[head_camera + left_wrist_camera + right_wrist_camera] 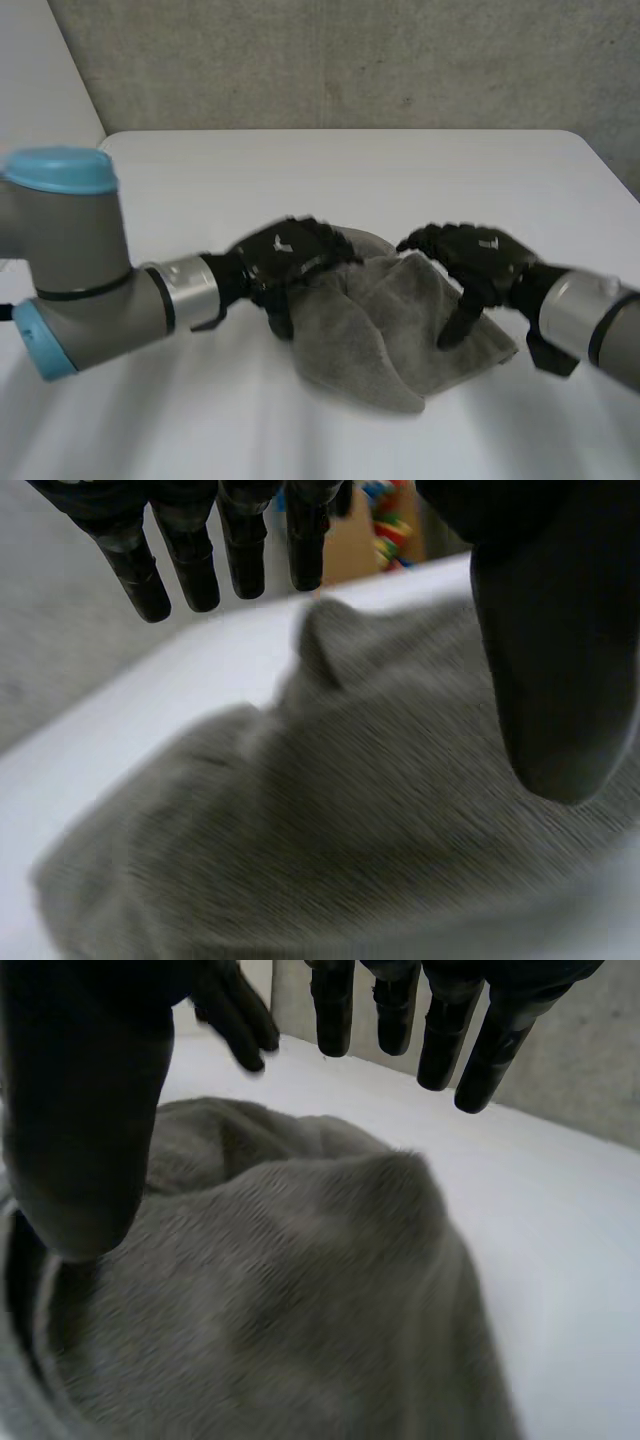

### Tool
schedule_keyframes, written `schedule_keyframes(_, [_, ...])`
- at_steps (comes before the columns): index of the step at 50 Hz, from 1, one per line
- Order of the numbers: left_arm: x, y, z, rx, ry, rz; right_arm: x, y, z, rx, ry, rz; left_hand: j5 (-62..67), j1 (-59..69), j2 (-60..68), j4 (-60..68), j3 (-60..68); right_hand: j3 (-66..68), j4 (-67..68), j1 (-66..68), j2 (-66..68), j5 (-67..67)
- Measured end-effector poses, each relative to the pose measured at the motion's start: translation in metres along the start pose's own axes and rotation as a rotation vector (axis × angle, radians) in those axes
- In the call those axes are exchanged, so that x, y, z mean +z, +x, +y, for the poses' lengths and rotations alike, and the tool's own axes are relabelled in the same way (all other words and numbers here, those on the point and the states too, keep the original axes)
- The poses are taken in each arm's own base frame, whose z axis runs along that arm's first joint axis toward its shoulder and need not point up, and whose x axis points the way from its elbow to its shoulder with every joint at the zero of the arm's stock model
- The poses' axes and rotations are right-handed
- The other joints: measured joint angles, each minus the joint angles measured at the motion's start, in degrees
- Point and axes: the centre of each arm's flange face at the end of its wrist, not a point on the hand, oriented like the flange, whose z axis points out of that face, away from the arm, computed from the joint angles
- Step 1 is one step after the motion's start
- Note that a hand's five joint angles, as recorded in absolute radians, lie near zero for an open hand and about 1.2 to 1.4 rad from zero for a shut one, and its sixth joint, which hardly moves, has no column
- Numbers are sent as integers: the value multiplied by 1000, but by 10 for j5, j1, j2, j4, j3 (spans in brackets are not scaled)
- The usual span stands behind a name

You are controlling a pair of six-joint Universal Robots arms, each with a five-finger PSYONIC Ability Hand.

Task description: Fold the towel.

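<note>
Hands: left robot hand [285,255], right robot hand [475,258] spread wide over crumpled grey terry towel [385,330].
Risk: you grab bunched layers; fold skews.

One towel [385,330], one table [330,170], two robot hands [285,255] [470,255].

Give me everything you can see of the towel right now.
The towel is grey, soft, terry-looking cloth, bunched into a loose heap with raised folds and not yet folded flat. It lies near the middle of the white table, between the two hands. The left hand is over its left edge with straight fingers; contact is unclear. The right hand is above its right side, fingers straight, thumb pointing down onto the cloth.
</note>
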Motion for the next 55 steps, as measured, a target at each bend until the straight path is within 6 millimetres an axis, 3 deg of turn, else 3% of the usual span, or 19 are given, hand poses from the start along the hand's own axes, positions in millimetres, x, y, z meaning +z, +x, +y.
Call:
schedule_keyframes(9, [8,33,22,86,-127,127,-14,-14,46,110,-72,-14,0,0,0,0,0,0,0,0,0,0])
schedule_keyframes(17, [8,37,18,106,-128,130,-19,-26,65,129,-134,-49,68,24,57,0,0,0,0,5,4,5])
schedule_keyframes(27, [7,25,11,125,-144,40,-12,-36,69,122,-116,-86,134,95,122,0,0,0,0,106,114,118])
schedule_keyframes(37, [2,11,9,100,-156,-24,-4,-41,79,140,-132,-99,185,149,177,0,0,0,0,112,122,127])
schedule_keyframes(47, [1,14,11,91,-163,-13,-20,-46,63,100,-77,-92,195,160,187,0,0,0,0,112,122,128])
schedule_keyframes(55, [1,11,10,95,-162,-23,-30,-51,65,98,-93,-109,400,360,389,0,0,0,0,164,161,172])
